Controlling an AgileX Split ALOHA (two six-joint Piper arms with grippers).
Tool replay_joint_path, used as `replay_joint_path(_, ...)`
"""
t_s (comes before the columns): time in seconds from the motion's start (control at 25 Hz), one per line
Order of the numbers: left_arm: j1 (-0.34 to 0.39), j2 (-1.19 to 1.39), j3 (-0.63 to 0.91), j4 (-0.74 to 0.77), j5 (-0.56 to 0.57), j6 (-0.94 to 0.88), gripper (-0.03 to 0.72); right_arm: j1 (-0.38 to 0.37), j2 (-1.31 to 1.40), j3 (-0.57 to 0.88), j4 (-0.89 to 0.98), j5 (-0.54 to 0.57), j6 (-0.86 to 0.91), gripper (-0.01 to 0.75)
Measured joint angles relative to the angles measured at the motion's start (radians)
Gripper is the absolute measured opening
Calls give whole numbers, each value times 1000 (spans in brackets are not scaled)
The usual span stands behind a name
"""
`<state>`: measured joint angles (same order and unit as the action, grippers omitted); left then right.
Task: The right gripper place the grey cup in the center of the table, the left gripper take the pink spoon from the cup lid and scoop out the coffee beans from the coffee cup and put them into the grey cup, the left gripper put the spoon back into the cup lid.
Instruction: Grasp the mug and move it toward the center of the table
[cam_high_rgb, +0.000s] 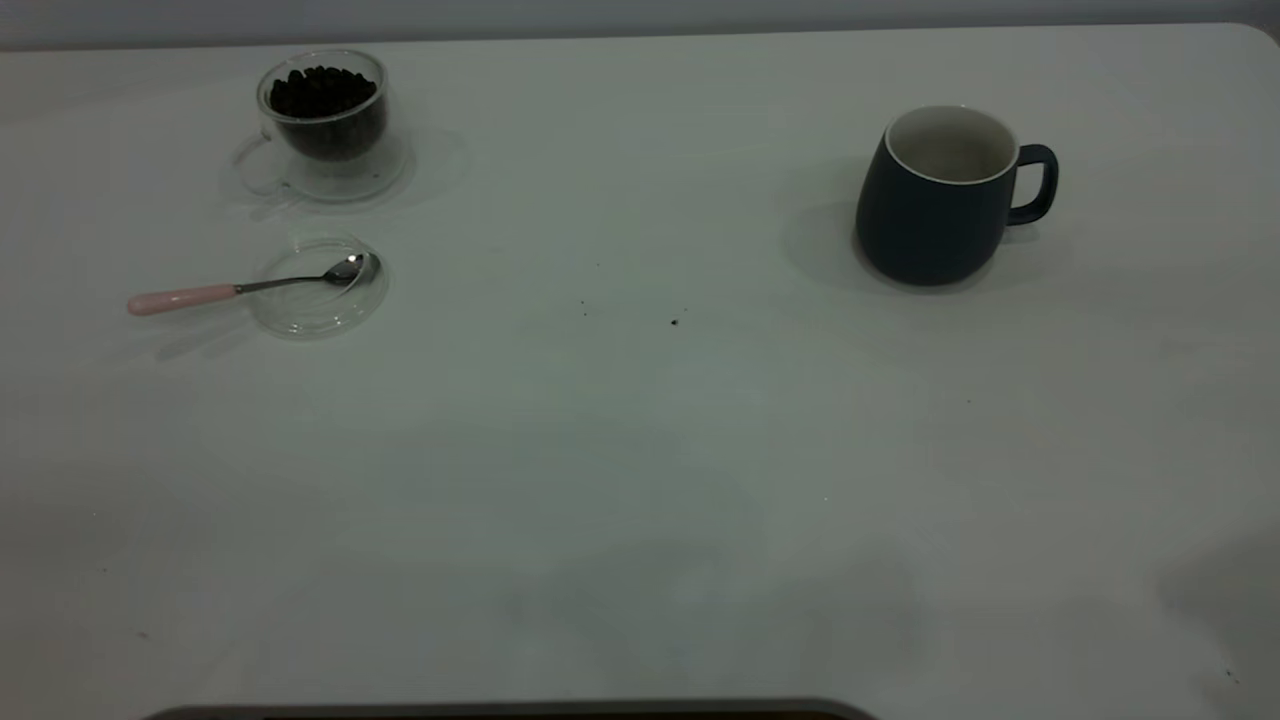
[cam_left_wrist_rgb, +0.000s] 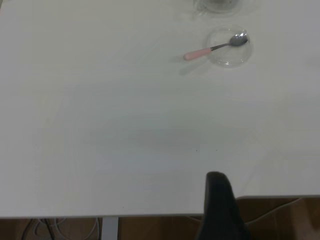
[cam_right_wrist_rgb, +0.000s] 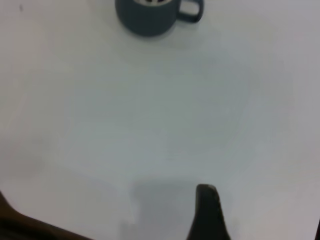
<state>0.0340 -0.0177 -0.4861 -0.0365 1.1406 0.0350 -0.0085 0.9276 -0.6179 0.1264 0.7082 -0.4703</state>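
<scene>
I see the grey cup upright far right on the surface, handle right. Pink spoon lies bowl-in on the cup lid, far left; coffee cup with coffee beans just behind. Both end effectors off-surface, only one dark finger each visible; right one open, left one's opening: cannot tell.

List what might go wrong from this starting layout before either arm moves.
1. The grey cup stands far to the right with its handle turned outward; a grasp on its rounded belly may slip or tip it.
2. The pink spoon lies low, its bowl in the clear cup lid and its handle sticking out over the rim; pinching the handle could drag the lid.
3. The coffee beans fill the coffee cup near its rim, so scooping may spill some.
</scene>
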Motion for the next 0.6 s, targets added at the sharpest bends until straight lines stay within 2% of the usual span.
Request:
replay_joint_path(0.4, 0, 0, 0, 0, 0, 0, 548, 7, 491, -147, 6, -257, -285, 591)
replay_joint_path(0.6, 0, 0, 0, 0, 0, 0, 548, 32, 725, -243, 5, -337, -385, 591)
